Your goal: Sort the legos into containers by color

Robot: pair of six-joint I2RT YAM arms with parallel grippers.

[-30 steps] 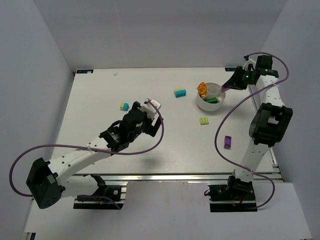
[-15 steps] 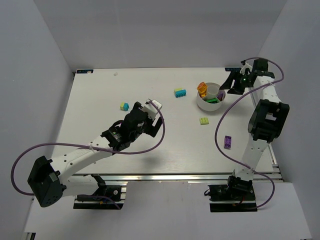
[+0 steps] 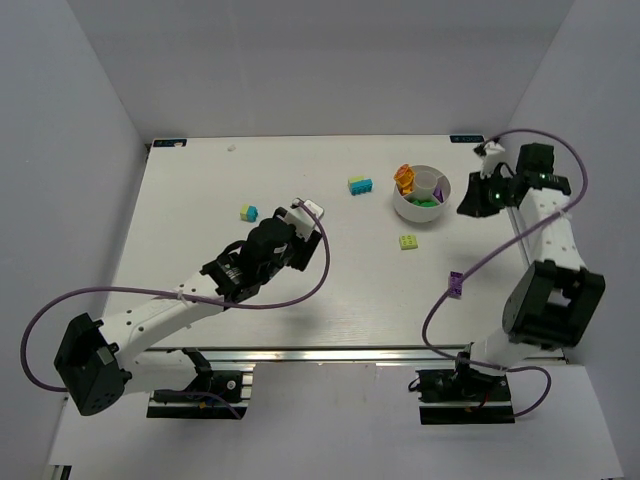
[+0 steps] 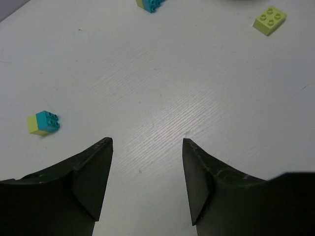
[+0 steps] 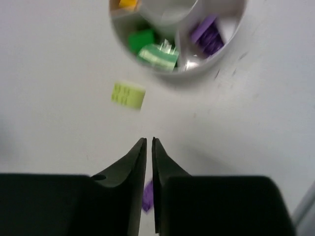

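Note:
The white divided bowl (image 3: 441,199) stands at the back right, with an orange brick (image 3: 404,178) propped on its left rim. Green bricks (image 5: 152,49) and purple ones (image 5: 206,34) lie in separate compartments of the bowl (image 5: 231,39). Loose legos on the table are a cyan and yellow-green stack (image 3: 360,185), a smaller one (image 3: 249,212), a pale yellow-green brick (image 3: 409,241) and a purple brick (image 3: 455,284). My right gripper (image 3: 466,203) hangs just right of the bowl, shut and empty (image 5: 149,142). Over mid table my left gripper (image 3: 305,222) is open and empty (image 4: 146,142).
The table's right edge runs close beside the right arm. In the left wrist view the small cyan and yellow brick (image 4: 43,123) lies ahead to the left and the pale yellow-green brick (image 4: 269,19) far ahead to the right.
My right gripper has drawn back from over the bowl's right rim toward the front; its jaws opened, then closed. The left gripper's jaws have narrowed; that arm has hardly moved.

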